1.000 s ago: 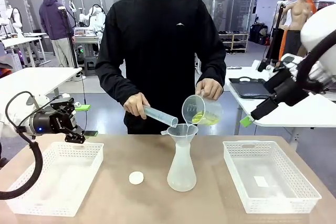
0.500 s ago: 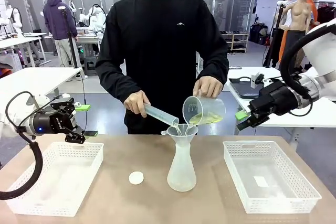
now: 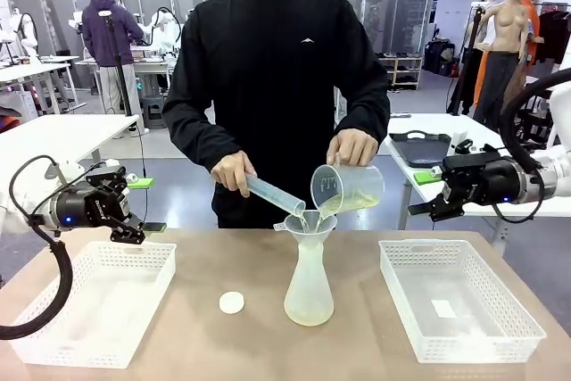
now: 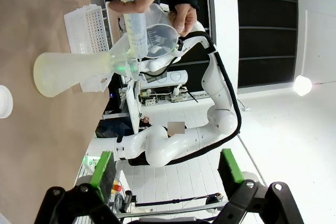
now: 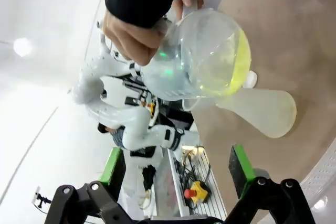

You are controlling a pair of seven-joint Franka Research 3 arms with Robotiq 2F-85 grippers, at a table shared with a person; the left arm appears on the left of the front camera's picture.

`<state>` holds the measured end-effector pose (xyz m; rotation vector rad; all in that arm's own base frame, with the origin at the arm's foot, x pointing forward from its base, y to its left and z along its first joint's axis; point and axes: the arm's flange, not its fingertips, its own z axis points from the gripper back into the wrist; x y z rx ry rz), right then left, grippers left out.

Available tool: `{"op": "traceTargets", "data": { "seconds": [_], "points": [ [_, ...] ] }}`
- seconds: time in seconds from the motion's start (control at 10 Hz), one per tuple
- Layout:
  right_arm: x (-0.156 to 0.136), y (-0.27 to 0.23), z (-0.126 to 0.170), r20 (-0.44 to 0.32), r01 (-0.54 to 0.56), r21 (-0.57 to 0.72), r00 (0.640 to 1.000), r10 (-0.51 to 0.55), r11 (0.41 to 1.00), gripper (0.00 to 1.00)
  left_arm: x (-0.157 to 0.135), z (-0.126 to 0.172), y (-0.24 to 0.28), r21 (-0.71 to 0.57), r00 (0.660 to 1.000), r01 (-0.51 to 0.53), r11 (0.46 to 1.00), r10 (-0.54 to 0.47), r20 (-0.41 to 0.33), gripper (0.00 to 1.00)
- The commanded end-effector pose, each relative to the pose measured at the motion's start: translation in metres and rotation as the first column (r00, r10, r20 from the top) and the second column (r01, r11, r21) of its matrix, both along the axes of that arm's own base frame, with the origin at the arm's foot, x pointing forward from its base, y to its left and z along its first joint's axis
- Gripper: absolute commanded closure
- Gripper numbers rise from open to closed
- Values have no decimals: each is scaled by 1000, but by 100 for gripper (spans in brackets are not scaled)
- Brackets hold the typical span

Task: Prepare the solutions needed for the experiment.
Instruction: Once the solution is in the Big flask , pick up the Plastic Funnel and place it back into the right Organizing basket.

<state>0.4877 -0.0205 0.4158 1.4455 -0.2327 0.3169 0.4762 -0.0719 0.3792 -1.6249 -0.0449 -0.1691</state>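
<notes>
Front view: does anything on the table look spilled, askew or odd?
Nothing stands out. The flask stands upright, funnel in its neck; the tilted beaker pours solution into the funnel, and no spill shows on the table. A white cap lies loose left of the flask.

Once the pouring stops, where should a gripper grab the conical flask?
Probably the narrow neck of the conical flask, just under the funnel, coming level from the side: it stands upright, the base flares wide, and the funnel covers the top.
</notes>
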Motion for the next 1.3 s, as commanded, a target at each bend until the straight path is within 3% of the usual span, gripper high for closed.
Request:
{"op": "traceTargets", "data": {
  "seconds": [0.0,0.4,0.7,0.8,1.2],
  "points": [
    [-7,-2,0,-66,108,39,992,-106,993,0,-1,2,-1,-7,1000,-4,1000,4,-5,0],
    [-10,-16,-8,-162,186,-43,968,-191,982,0,-1,2,-1,-7,1000,-4,1000,4,-5,0],
    [-10,-22,-12,-220,170,-30,960,-173,985,0,-1,2,-1,-7,1000,-4,1000,4,-5,0],
    [-7,-23,-15,-159,171,-28,972,-173,985,0,-1,2,-1,-7,1000,-4,1000,4,-5,0],
    [-7,-23,-15,-159,171,-28,972,-173,985,0,-1,2,-1,-7,1000,-4,1000,4,-5,0]
  ]
}}
